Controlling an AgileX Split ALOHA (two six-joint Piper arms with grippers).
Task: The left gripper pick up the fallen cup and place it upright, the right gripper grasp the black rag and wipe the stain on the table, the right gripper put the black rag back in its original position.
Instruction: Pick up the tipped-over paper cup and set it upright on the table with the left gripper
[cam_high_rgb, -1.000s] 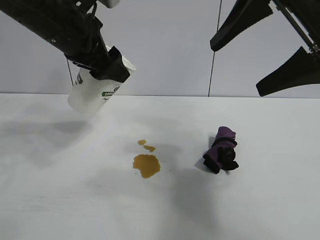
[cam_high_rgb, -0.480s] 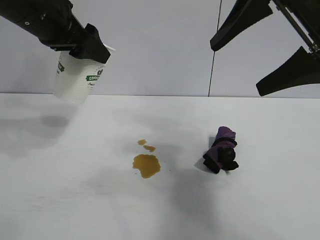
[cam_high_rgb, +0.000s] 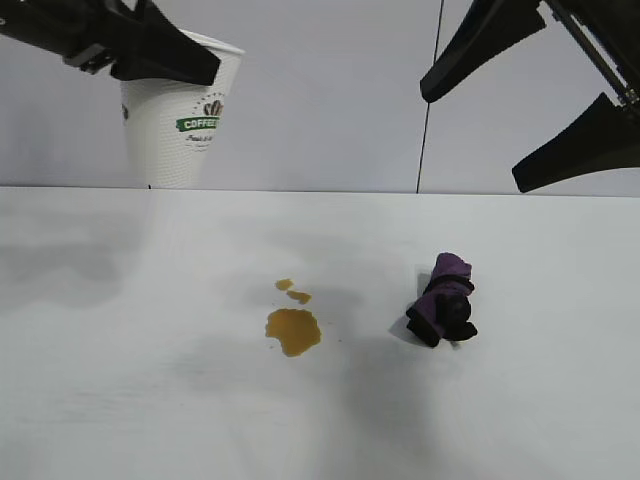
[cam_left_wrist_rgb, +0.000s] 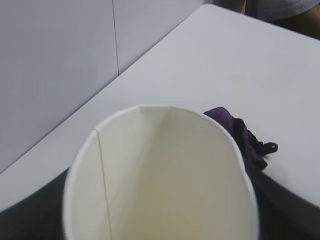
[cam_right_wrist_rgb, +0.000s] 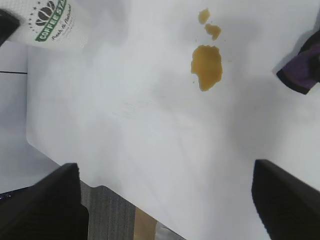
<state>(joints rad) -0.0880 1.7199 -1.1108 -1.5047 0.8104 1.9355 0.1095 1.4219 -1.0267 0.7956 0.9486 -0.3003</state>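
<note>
The white paper cup (cam_high_rgb: 175, 125) with its green COFFEE band hangs in the air above the table's far left, almost upright with its mouth up. My left gripper (cam_high_rgb: 180, 60) is shut on its rim. In the left wrist view I look at a slant into the empty cup (cam_left_wrist_rgb: 160, 185). The black and purple rag (cam_high_rgb: 443, 300) lies bunched on the table (cam_high_rgb: 150, 390) at right of centre. The amber stain (cam_high_rgb: 293, 330), with two small drops behind it, sits left of the rag. My right gripper (cam_high_rgb: 472, 140) hovers high above the rag, open and empty.
Pale grey wall panels with a dark seam (cam_high_rgb: 430, 100) back the table. In the right wrist view the table's edge (cam_right_wrist_rgb: 100, 182) drops to a grey floor (cam_right_wrist_rgb: 107, 212). Bare tabletop surrounds the stain and the rag.
The left gripper has carried the cup up and to the left, turning it from a steep tilt to almost upright. The right gripper, rag and stain have not moved.
</note>
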